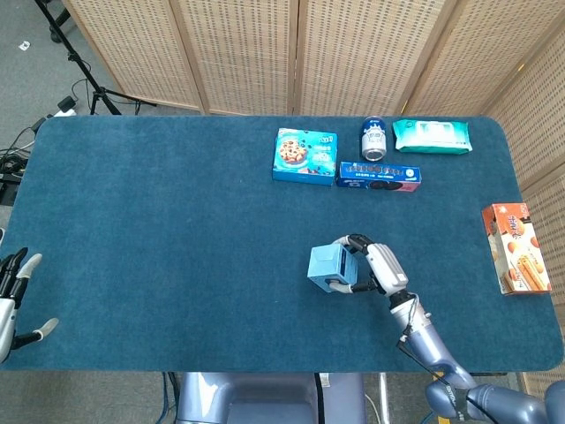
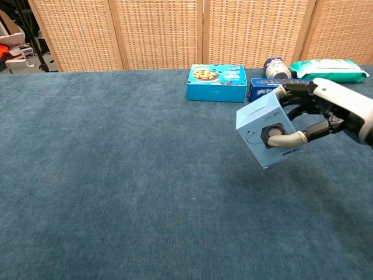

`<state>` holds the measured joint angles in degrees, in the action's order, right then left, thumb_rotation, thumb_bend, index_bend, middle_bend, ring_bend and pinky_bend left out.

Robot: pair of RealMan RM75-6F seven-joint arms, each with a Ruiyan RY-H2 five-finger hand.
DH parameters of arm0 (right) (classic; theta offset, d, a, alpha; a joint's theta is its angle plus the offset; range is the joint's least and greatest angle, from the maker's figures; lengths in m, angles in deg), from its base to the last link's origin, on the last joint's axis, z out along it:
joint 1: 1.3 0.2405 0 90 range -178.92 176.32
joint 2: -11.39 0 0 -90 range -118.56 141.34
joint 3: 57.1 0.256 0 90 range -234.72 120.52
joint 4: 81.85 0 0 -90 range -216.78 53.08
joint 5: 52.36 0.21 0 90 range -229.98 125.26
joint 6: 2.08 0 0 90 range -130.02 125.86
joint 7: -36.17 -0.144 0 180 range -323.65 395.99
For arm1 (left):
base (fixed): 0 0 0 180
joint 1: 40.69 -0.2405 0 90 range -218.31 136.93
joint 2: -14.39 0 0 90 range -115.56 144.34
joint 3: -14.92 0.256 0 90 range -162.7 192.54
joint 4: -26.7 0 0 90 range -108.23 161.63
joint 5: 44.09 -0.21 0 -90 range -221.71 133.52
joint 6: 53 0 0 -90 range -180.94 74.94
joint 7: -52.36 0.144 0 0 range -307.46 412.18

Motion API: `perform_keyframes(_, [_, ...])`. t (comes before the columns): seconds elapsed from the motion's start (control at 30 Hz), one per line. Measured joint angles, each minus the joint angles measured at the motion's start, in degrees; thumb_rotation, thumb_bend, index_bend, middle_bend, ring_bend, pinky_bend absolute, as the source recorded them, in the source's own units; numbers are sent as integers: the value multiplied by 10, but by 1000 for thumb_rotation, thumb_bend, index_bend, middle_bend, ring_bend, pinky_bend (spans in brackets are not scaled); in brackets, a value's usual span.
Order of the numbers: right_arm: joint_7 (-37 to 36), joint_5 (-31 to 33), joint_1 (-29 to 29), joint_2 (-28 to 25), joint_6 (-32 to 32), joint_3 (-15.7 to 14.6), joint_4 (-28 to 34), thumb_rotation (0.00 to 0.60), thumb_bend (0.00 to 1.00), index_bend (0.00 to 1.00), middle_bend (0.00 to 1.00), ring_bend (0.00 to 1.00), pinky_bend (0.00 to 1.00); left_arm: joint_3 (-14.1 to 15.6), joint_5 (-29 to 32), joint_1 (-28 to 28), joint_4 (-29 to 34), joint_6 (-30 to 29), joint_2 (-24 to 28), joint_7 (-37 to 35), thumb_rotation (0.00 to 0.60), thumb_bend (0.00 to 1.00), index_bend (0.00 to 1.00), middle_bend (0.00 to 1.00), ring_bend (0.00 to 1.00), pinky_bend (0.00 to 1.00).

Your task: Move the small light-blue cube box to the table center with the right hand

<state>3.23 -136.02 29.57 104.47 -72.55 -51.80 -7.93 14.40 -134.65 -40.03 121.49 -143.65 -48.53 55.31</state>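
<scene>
My right hand point(image 1: 375, 268) point(image 2: 326, 111) holds the small light-blue cube box point(image 1: 327, 267) point(image 2: 265, 129) off the table, thumb on its near face and fingers on its far side. The box is tilted, lifted above the blue tabletop point(image 1: 177, 230) right of the middle. My left hand point(image 1: 16, 296) hangs at the table's front left edge, fingers apart, holding nothing; it does not show in the chest view.
Along the back stand a blue cookie box point(image 1: 305, 155) point(image 2: 217, 82), a dark-blue biscuit box point(image 1: 379, 175) point(image 2: 261, 90), a can point(image 1: 374, 139) point(image 2: 275, 67) and a green wipes pack point(image 1: 432, 135) point(image 2: 327, 70). An orange box point(image 1: 516, 248) lies at the right edge.
</scene>
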Motion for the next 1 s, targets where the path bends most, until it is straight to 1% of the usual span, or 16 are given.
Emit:
perform_keyframes(0.17, [-30, -5, -8, 47, -11, -1, -53, 600, 441, 493, 489, 206, 234, 0, 0, 1, 1, 2, 0, 1, 600, 0, 0, 0, 0, 0])
perform_keyframes(0.3, [-45, -9, -12, 76, -14, -3, -96, 600, 443, 493, 472, 190, 217, 0, 1, 1, 1, 2, 1, -1, 600, 0, 0, 0, 0, 0])
perform_keyframes(0.4, [-53, -13, -15, 94, -14, -6, -129, 600, 440, 493, 401, 137, 193, 0, 2, 1, 1, 2, 1, -1, 600, 0, 0, 0, 0, 0])
perform_keyframes(0.47, [-59, -18, -15, 101, -14, -9, -147, 600, 417, 491, 340, 94, 176, 0, 2, 2, 1, 4, 1, -1, 600, 0, 0, 0, 0, 0])
perform_keyframes(0.5, [-62, -21, -16, 102, -13, -11, -154, 600, 389, 472, 296, 65, 162, 0, 2, 2, 1, 5, 1, 0, 600, 0, 0, 0, 0, 0])
perform_keyframes(0.57, [-70, -27, -15, 103, -9, -15, -163, 600, 333, 347, 179, 20, 123, 0, 2, 2, 1, 5, 0, 1, 600, 0, 0, 0, 0, 0])
perform_keyframes(0.6, [-73, -30, -15, 103, -7, -17, -166, 600, 299, 216, 95, 3, 99, 0, 2, 2, 1, 5, 0, 2, 600, 0, 0, 0, 0, 0])
perform_keyframes(0.63, [-77, -34, -14, 101, -2, -21, -169, 600, 275, 133, 50, 0, 83, 0, 2, 2, 1, 5, 0, 3, 600, 0, 0, 0, 0, 0])
perform_keyframes(0.7, [-85, -42, -12, 95, 4, -28, -169, 600, 218, 17, 1, 0, 60, 0, 2, 2, 1, 5, -1, 4, 600, 0, 0, 0, 0, 0])
perform_keyframes(0.73, [-92, -46, -11, 90, 7, -32, -169, 600, 189, 0, 0, 0, 52, 0, 2, 2, 1, 4, -1, 4, 600, 0, 0, 0, 0, 0])
perform_keyframes(0.83, [-109, -56, -10, 76, 6, -37, -163, 600, 141, 0, 0, 0, 49, 0, 1, 2, 1, 3, -1, 4, 600, 0, 0, 0, 0, 0])
perform_keyframes(1.0, [-116, -66, -15, 52, -22, -36, -145, 600, 131, 0, 0, 0, 44, 1, -1, 2, 1, 3, -1, 4, 600, 0, 0, 0, 0, 0])
